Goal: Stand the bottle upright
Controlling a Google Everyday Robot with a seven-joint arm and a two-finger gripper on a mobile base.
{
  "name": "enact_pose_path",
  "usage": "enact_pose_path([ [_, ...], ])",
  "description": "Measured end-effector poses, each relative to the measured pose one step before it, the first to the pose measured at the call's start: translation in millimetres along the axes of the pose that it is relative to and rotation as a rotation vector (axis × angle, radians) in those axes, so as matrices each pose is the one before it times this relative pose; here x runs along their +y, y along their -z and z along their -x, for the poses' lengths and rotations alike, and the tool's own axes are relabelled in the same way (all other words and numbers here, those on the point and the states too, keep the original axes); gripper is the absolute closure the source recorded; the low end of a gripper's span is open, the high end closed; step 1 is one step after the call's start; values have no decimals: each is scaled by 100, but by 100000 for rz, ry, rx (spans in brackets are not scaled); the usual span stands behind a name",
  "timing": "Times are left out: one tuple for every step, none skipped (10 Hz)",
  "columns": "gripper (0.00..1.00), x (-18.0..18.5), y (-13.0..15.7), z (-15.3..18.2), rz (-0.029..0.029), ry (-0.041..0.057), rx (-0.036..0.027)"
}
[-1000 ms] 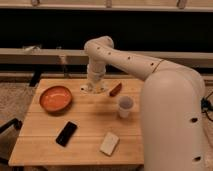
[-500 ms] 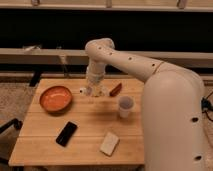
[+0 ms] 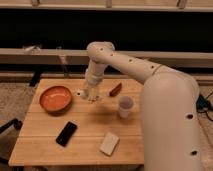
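A small white bottle (image 3: pixel 81 92) is well above the wooden table (image 3: pixel 87 120), just right of the orange bowl (image 3: pixel 55 98). Its end pokes out to the left of the gripper (image 3: pixel 92 96). The white arm comes down from above at the back middle of the table, and the gripper is shut on the bottle well above the table. The fingers hide most of the bottle's body, so I cannot tell its tilt.
A translucent cup (image 3: pixel 125 106) stands right of the gripper, with a reddish-brown oblong item (image 3: pixel 115 89) behind it. A black phone (image 3: pixel 66 133) and a flat pale block (image 3: pixel 109 143) lie near the front edge. The robot's large white body fills the right side.
The gripper has shifted slightly left above the table with the bottle; everything else stays where it was.
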Motion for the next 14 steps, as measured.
enact_pose_path([
  [100,-30,-269,374,455,428,-1972],
  [100,44,-325,311,587,128,-2791],
  [100,89,-281,149,543,-84,-2452],
  [100,47,-434,100,751,112,-2444],
  [100,-62,-443,172,729,524,-2558],
  [100,-161,-602,172,1135,923,-4131],
  [100,1,-413,-107,769,567,-5348],
  [100,34,-103,-137,121,344,-3286],
  [100,-59,-255,57,302,1055,-2941],
  [100,-144,-365,287,404,1748,-2354],
  [100,16,-129,113,-32,1008,-1153],
  [100,85,-84,87,-63,963,-1289],
  [100,122,5,3,-273,867,-815],
  [100,164,-200,95,330,1134,-30],
])
